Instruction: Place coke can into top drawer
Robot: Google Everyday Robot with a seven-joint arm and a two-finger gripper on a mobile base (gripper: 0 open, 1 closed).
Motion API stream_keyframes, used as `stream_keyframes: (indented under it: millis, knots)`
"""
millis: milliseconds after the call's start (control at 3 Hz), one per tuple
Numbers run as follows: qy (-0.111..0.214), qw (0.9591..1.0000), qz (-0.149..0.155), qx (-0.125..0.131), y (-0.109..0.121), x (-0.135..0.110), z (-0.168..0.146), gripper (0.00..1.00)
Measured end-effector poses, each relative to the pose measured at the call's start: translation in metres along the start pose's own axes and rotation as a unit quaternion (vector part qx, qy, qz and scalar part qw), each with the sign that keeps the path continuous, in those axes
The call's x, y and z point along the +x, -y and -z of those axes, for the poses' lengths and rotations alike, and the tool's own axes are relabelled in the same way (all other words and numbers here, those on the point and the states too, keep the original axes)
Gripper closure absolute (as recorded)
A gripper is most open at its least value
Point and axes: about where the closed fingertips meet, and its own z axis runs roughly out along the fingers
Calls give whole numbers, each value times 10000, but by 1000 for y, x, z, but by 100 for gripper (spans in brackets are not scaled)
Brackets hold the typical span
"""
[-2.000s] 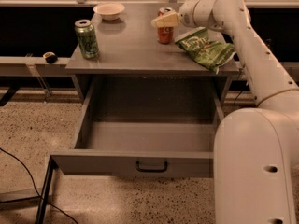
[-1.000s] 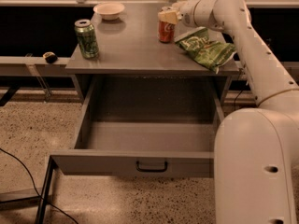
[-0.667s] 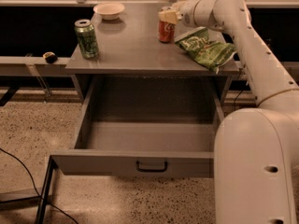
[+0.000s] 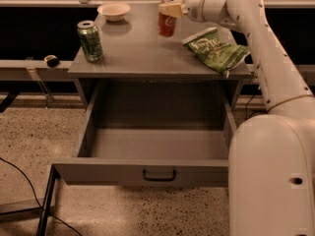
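The red coke can [image 4: 166,24] hangs slightly tilted over the back of the grey cabinet top [image 4: 133,53], gripped at its top by my gripper [image 4: 169,9]. The gripper comes in from the right on the white arm and is shut on the can's upper part, hiding the silver top. The can looks just off the surface. The top drawer [image 4: 140,172] is pulled fully open below, towards the camera. Its dark handle [image 4: 159,175] is at the front centre and its inside holds nothing.
A green soda can [image 4: 90,41] stands at the left of the cabinet top. A white bowl [image 4: 113,11] sits at the back left. A green chip bag [image 4: 215,50] lies at the right. My white base [image 4: 275,176] fills the lower right.
The gripper has closed on the coke can and moved it a little to the left and up off the top. The drawer and the other objects have not moved.
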Motion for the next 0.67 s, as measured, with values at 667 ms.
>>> stream_keyframes:
  millis: [667]
  knots:
    - [643, 9945, 676, -467, -55, -45, 43, 100]
